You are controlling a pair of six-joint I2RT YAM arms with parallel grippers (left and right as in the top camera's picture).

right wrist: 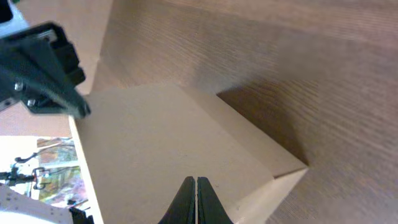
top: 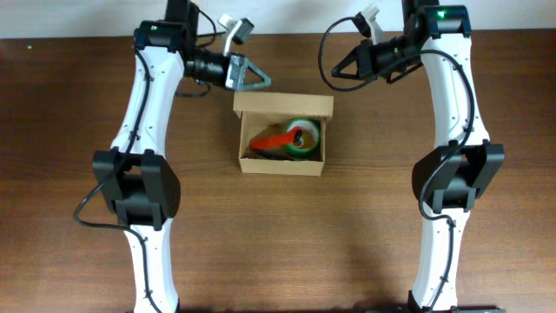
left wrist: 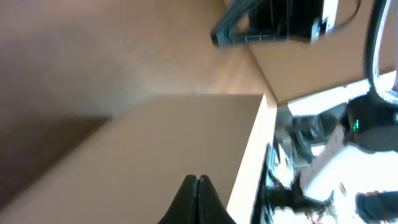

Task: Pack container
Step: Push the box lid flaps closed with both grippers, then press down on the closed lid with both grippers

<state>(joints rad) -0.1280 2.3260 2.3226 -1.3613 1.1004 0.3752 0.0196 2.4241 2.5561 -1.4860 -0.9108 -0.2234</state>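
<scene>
The tan cardboard container (top: 282, 162) sits at the table's middle with its flap lid (top: 284, 105) open toward the back. Inside lie a green tape roll (top: 304, 139) and a red object (top: 272, 139). My left gripper (top: 263, 83) is shut and empty just behind the flap's left corner. My right gripper (top: 331, 78) is shut and empty just behind the flap's right corner. In the left wrist view the shut fingers (left wrist: 196, 182) point over the flap (left wrist: 174, 137). In the right wrist view the shut fingers (right wrist: 195, 182) point over the flap (right wrist: 149, 137).
The brown wooden table (top: 78, 104) surrounds the box. Each arm's base stands at the front, left (top: 139, 187) and right (top: 452, 178). The opposite gripper shows in each wrist view, the right one (left wrist: 267, 25) and the left one (right wrist: 43, 71).
</scene>
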